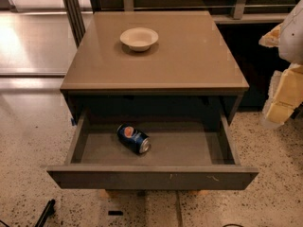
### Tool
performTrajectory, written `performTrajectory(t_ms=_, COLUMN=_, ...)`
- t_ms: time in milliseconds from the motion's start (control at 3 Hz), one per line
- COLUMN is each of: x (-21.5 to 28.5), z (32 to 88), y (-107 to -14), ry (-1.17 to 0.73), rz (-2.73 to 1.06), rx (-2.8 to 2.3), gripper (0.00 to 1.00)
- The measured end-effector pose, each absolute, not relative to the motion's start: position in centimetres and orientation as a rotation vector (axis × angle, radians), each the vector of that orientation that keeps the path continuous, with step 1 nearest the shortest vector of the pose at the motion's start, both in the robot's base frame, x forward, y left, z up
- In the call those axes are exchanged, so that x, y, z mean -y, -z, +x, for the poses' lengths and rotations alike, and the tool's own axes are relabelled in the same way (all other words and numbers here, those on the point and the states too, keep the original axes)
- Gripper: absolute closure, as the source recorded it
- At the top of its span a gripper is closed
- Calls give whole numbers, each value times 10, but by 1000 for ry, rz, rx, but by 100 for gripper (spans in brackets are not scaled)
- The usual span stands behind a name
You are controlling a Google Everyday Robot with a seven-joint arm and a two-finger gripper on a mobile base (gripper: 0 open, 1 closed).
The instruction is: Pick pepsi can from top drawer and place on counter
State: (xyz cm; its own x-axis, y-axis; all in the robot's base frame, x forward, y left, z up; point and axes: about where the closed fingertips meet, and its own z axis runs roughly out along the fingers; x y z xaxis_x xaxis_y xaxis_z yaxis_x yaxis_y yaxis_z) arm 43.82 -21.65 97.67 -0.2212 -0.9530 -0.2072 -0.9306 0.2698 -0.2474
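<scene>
The pepsi can (pixel 133 138) lies on its side on the grey floor of the open top drawer (pixel 151 176), left of the middle, with its silver end pointing to the front right. The drawer is pulled out toward me. The counter (pixel 189 60) is the glossy tan top of the cabinet above it. My gripper (pixel 280 100) shows as white and pale yellow parts at the right edge of the view. It hangs beside the cabinet's right side, above the floor, well away from the can and holding nothing that I can see.
A cream bowl (pixel 139 38) stands on the counter toward the back, left of centre. Speckled terrazzo floor (pixel 28 141) surrounds the cabinet. A metal post (pixel 73 11) stands at the back left and a dark shelf unit (pixel 255 56) at the back right.
</scene>
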Motion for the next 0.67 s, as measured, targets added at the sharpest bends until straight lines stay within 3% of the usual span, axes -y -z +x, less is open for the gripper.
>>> performTrajectory(t_ms=667, x=214, z=439, y=-972, ry=82, rz=-1682, rx=-2238, gripper=0)
